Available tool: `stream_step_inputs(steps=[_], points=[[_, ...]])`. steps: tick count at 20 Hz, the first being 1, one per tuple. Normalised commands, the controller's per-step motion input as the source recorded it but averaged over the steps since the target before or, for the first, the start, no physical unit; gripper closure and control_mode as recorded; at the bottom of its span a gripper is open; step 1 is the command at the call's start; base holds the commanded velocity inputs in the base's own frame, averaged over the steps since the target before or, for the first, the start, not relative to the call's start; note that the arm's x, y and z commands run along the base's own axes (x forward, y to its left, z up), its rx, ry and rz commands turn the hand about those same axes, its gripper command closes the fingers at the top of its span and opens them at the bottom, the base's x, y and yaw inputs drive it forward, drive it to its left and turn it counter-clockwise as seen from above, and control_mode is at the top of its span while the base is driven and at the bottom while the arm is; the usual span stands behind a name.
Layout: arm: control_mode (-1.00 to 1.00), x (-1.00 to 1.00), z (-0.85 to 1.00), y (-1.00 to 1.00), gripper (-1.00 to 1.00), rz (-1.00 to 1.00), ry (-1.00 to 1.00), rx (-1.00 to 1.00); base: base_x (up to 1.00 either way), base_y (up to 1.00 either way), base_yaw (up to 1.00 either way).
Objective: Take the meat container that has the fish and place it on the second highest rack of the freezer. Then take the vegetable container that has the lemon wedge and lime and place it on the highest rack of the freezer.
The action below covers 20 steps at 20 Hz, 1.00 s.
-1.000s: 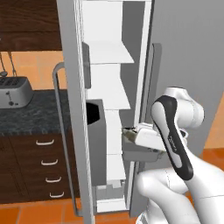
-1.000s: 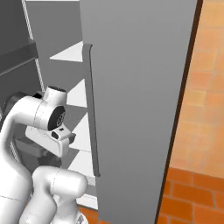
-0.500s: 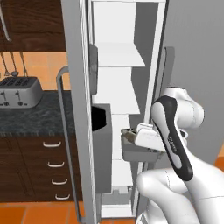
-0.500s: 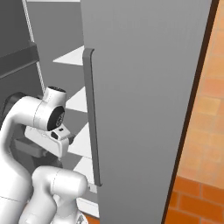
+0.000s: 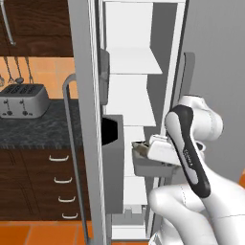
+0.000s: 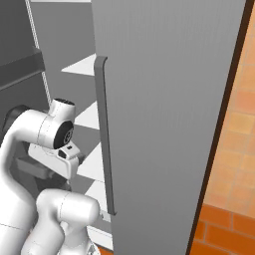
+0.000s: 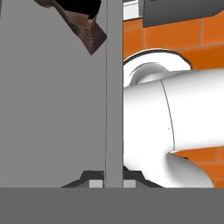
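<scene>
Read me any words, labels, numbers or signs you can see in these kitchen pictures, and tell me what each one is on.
One marking: small pale lettering on the dark band of the robot arm in the left base view, too small and blurred to read.
No text on the freezer door, toaster or drawers.

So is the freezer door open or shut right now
Open. The freezer door is swung out, and white racks show inside the compartment in the left base view.
</scene>
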Motion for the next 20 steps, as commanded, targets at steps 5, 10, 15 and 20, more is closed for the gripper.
stream_step_inputs(steps=[5, 10, 15, 20], points=[[-1.00, 0.33, 0.11, -0.21, 1.00, 0.07, -0.08, 0.00, 0.00, 0.00, 0.00], [-1.00, 0.57, 0.06, -0.24, 1.00, 0.11, -0.10, 0.00, 0.00, 0.00, 0.00], [-1.00, 0.61, 0.00, 0.00, 1.00, 0.08, -0.27, -0.02, 0.00, 0.00, 0.00], [-1.00, 0.17, 0.00, 0.00, 1.00, 0.00, -0.40, 0.00, 0.00, 0.00, 0.00]])
